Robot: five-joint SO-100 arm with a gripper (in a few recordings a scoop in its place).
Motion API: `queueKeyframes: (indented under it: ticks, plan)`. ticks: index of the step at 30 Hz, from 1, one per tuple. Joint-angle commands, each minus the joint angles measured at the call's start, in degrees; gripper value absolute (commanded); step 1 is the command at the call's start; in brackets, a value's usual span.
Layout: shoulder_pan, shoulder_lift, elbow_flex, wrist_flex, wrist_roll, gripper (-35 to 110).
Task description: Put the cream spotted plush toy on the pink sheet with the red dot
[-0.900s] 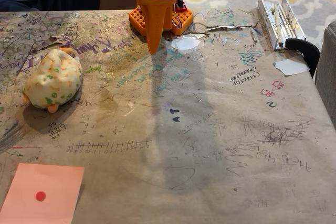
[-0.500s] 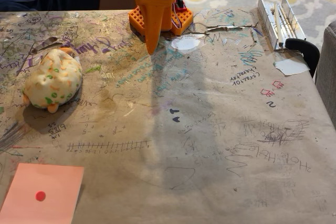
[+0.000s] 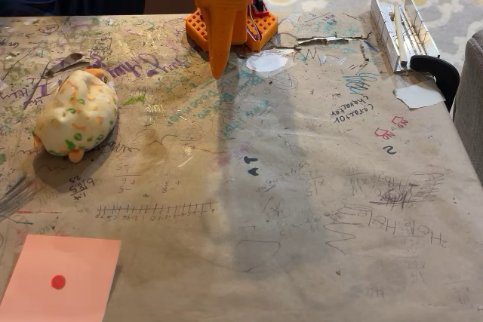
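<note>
Plush toy (image 3: 76,115) apart from pink sheet (image 3: 62,280)

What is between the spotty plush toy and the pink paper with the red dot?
In the fixed view, just bare scribbled table paper lies between the cream spotted plush toy and the pink sheet with the red dot: pen marks and the toy's shadow.
</note>
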Motion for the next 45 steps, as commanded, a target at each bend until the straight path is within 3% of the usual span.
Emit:
queueKeyframes:
  ticks: [1, 25, 30, 35, 40, 45]
  plan:
    - [0.97, 0.44, -0.18, 0.62, -0.7, 0]
    - [1.14, 0.35, -0.09, 0.0, -1.05, 0]
    - [5.1, -0.35, -4.22, -0.88, -3.08, 0]
    - [12.92, -24.08, -19.86, -7.47, -4.48, 0]
    - [32.7, -56.07, -40.17, -5.71, -6.68, 0]
    - [47.64, -51.59, -32.96, -13.18, -17.49, 0]
